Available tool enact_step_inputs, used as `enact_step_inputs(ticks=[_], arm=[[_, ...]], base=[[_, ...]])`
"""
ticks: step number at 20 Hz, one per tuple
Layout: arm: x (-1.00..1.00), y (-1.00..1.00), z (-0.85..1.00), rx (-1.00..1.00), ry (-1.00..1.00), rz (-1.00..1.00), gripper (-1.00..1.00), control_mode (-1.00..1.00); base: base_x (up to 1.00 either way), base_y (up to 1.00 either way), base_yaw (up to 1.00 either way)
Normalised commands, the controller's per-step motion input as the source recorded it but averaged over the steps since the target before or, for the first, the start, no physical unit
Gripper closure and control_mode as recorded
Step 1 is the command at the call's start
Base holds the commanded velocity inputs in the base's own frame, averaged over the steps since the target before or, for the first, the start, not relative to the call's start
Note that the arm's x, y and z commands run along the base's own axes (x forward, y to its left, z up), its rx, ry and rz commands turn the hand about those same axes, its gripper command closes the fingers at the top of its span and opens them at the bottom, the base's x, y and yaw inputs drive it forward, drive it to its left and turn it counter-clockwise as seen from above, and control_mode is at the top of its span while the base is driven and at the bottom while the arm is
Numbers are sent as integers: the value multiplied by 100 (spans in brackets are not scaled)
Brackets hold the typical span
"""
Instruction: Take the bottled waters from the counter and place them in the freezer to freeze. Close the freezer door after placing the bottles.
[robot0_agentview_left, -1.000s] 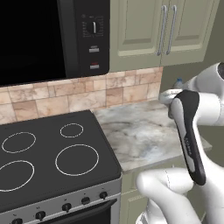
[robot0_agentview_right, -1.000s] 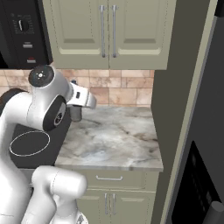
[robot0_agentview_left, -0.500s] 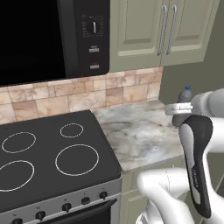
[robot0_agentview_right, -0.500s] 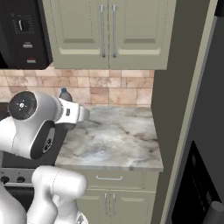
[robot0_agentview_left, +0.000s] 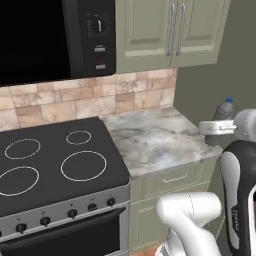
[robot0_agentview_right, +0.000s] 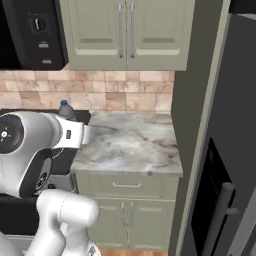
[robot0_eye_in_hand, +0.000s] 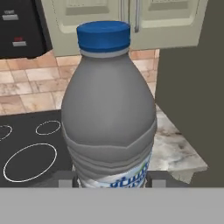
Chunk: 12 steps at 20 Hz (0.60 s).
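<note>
A smoky grey bottled water with a blue cap stands upright between my fingertips in the hand view. My gripper is shut on its lower body. In the left base view the bottle hangs in the gripper just past the right end of the marbled counter. From the right base view its cap and shoulder peek over my arm, left of the counter. The freezer door, grey with a black dispenser panel, fills the right side of that view.
A black glass stovetop lies left of the counter, under a black microwave. Pale green upper cabinets hang over the counter. A tall olive-green panel bounds the counter's right end. Lower cabinets sit beneath.
The whole picture has shifted, so the camera has moved and more of the refrigerator shows. The arm has drawn the held bottle back from the counter toward me.
</note>
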Motion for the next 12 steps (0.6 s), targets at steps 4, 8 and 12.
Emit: enact_step_inputs(ticks=[4, 8, 12], arm=[[0, 0, 0, 0, 0, 0, 100, 100], [0, 0, 0, 0, 0, 0, 100, 100], [0, 0, 0, 0, 0, 0, 100, 100]], base=[[-100, 0, 0], [-100, 0, -12], [-62, -12, -45]])
